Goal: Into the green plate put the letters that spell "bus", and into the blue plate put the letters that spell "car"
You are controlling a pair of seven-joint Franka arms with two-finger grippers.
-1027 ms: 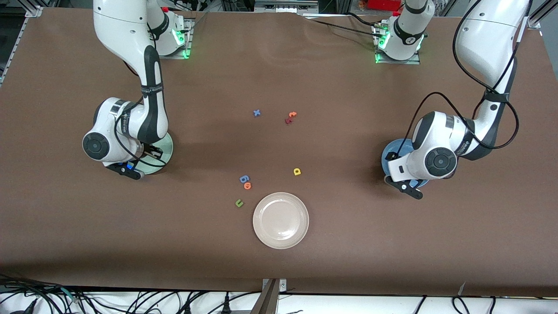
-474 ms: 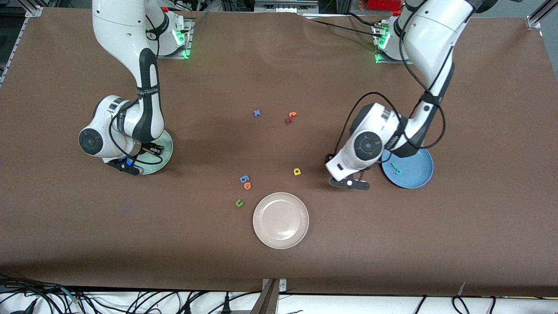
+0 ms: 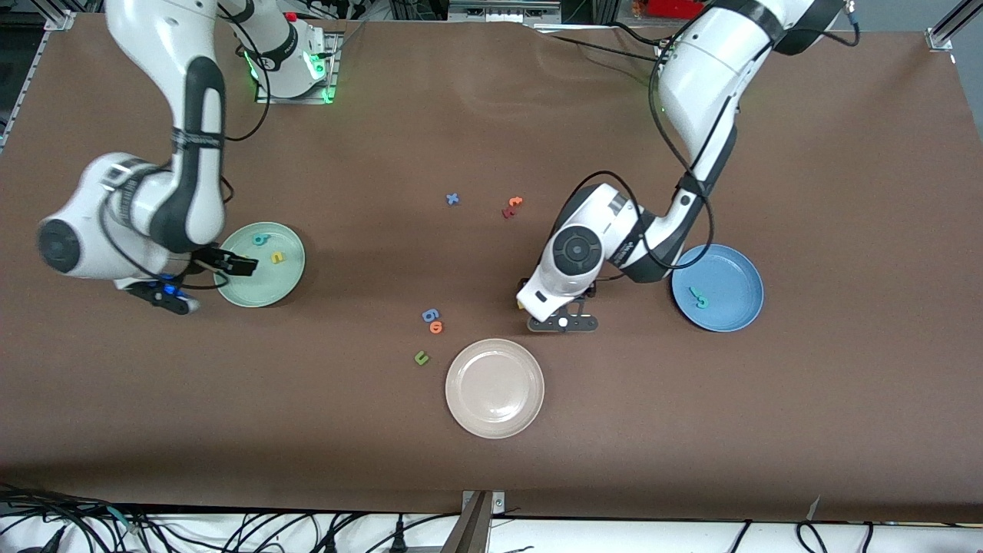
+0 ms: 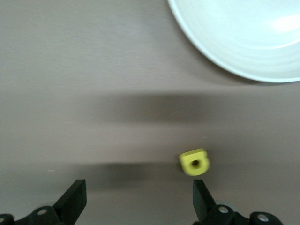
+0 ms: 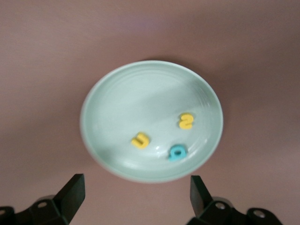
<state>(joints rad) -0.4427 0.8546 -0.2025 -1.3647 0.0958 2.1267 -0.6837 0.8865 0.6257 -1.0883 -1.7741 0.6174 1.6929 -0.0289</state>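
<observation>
Right now the green plate (image 3: 261, 284) at the right arm's end of the table holds 3 letters: teal "b" (image 5: 177, 152), yellow "u" (image 5: 140, 140), yellow "s" (image 5: 186, 121). Right gripper (image 5: 133, 199) hangs up in the air over the plate's edge, fingers wide apart, nothing between them.

Blue plate (image 3: 729, 273), toward the left arm's end, has a teal letter (image 3: 698, 296) in it; can't tell which letter or if there's more than 1. Left gripper (image 4: 138, 201) is low over the bare table w/ the yellow "a" (image 4: 194, 162) just beside one finger (image 4: 202, 199), fingers spread wide, not gripping it. Cream plate (image 3: 494, 388) sits nearest the front camera, mid-table.

Stray letters on the cloth: blue (image 3: 430, 314) + orange (image 3: 436, 327) touching, green "u" (image 3: 421, 357) near the cream plate, blue "x" (image 3: 452, 199), orange "t" (image 3: 514, 202) against a dark red one (image 3: 507, 213)
</observation>
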